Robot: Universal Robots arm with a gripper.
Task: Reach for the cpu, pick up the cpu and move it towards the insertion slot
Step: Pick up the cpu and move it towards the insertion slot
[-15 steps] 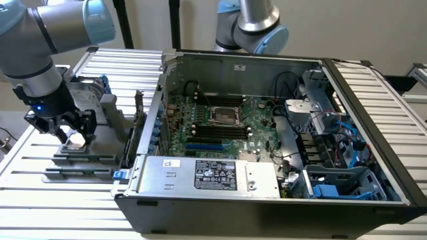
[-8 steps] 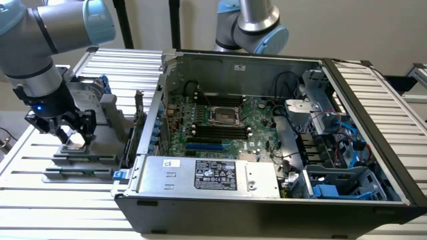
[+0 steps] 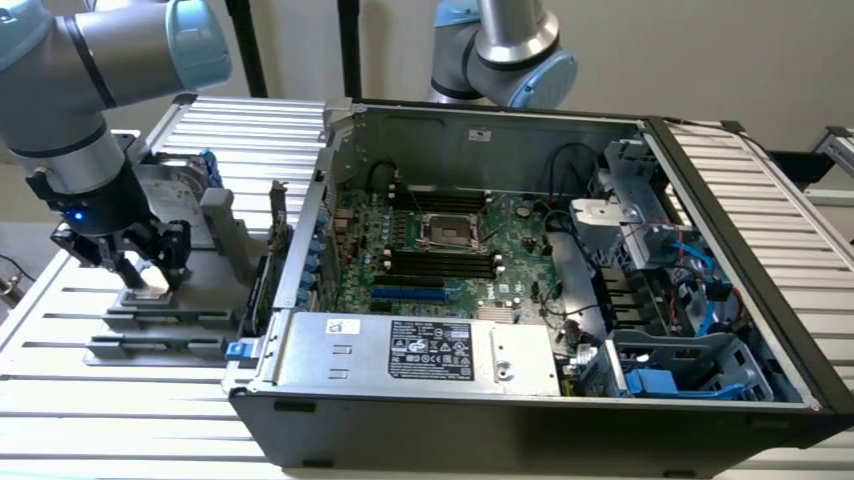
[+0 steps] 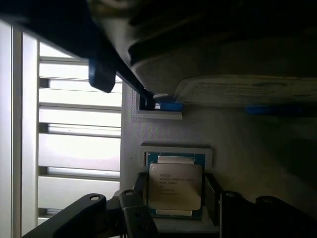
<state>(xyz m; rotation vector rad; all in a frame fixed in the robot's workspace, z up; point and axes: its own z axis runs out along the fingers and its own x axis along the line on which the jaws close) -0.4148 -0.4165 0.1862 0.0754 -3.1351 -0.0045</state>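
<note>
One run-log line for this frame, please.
gripper: at small flat square silvery-topped cpu | cpu: lying in pale holder, outside computer case | silver-framed square insertion slot: on motherboard, far from gripper

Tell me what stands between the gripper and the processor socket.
In the exterior view, an upright dark card and the case wall separate the gripper from the socket.

arm (image 3: 100,45) elbow bent | wrist (image 3: 83,165) vert. | pincer (image 3: 150,276) pointing down, low
</note>
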